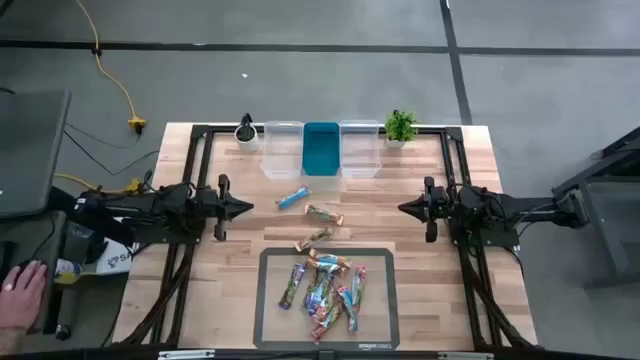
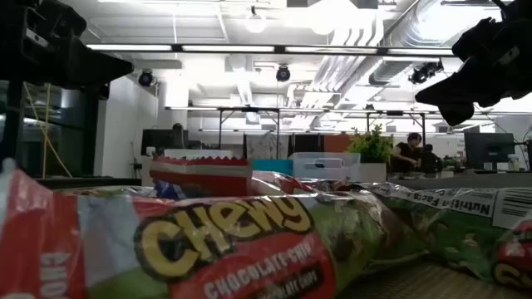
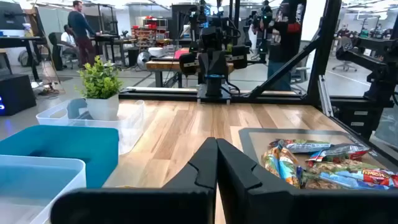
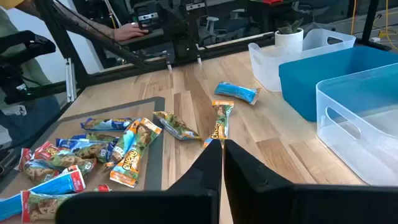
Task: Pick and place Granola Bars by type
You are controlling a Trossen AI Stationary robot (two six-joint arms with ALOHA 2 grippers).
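At the far left of the high view we see a person's hand (image 1: 20, 295) resting on a dark surface beside the table (image 1: 200, 290). Next comes our left gripper (image 1: 245, 207), hovering over the bare wood with its fingers pressed together and holding nothing; the left wrist view shows the two dark fingers meeting along one seam. Along the table's far edge we find a small white pot (image 1: 246, 133), then three bins side by side: a clear bin (image 1: 282, 150), a blue bin (image 1: 321, 150) and a second clear bin (image 1: 360, 150), with a green plant (image 1: 401, 126) just beyond them. Between the two grippers, in front of the bins, a blue bar (image 1: 293, 198) lies alone on the wood, a tan bar (image 1: 324, 214) sits just to its right, and a greenish bar (image 1: 315, 238) rests near the mat's far edge. The rest of the Granola Bars (image 1: 322, 288) lie heaped on the dark mat (image 1: 375, 325) at the near edge, some overlapping, in blue, green, red and tan wrappers. To the right, our right gripper (image 1: 404, 208) hangs level with the left one, pointing toward it, its fingers likewise closed on nothing.
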